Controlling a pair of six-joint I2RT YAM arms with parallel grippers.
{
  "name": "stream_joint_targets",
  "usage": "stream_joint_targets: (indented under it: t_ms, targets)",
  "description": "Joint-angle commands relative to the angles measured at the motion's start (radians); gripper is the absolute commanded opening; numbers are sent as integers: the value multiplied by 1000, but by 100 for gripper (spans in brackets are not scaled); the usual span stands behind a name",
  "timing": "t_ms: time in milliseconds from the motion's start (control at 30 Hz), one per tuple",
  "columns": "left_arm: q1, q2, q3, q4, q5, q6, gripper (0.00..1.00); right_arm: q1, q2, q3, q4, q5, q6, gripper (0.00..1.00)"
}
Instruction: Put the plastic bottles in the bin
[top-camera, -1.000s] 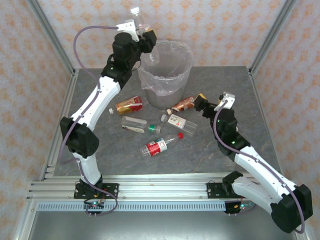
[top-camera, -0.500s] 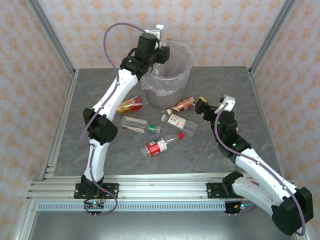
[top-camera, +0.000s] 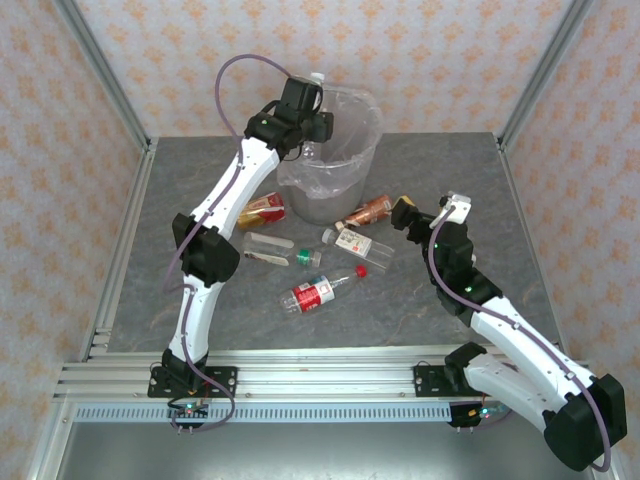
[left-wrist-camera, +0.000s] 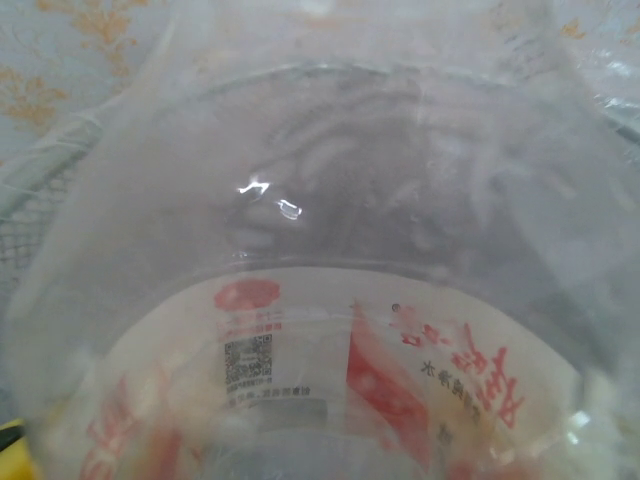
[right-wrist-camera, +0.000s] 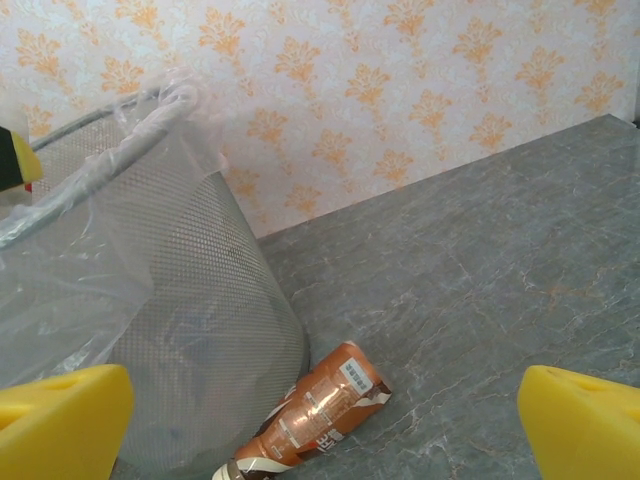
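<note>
A brown bottle (right-wrist-camera: 318, 405) lies beside the bin (right-wrist-camera: 180, 330), before the right tool (top-camera: 403, 212).

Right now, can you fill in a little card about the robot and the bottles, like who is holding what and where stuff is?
left gripper: closed on a clear red-label bottle, held cap-up at the bin's rim
right gripper: open, holding nothing, well above the table near the brown bottle
bin: upright at the back of the table
other bottles: lying on the table in front of the bin
red-cap bottle: the one nearest the arm bases
</note>
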Motion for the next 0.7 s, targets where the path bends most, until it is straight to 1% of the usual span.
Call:
stream_joint_targets:
  t_ms: [0, 67, 167, 233, 400, 667]
  targets:
    - [-9, -73, 35, -102, 3, -5, 60, -1, -3, -11, -9, 31, 11, 99]
    - [-9, -87, 28, -110, 20, -6, 61, 0, 0, -10, -9, 32, 14, 99]
    - [-11, -106, -6, -89, 31, -8, 67, -1, 9, -9, -4, 33, 13, 99]
    - [-12, -99, -11, -82, 23, -8, 73, 0, 13, -7, -4, 34, 14, 99]
    - [-12, -77, 30, -95, 26, -9, 77, 0, 15, -4, -10, 32, 14, 99]
    - [-11, -110, 59, -64, 42, 9, 88, -7, 25, 28, -133, 72, 26, 99]
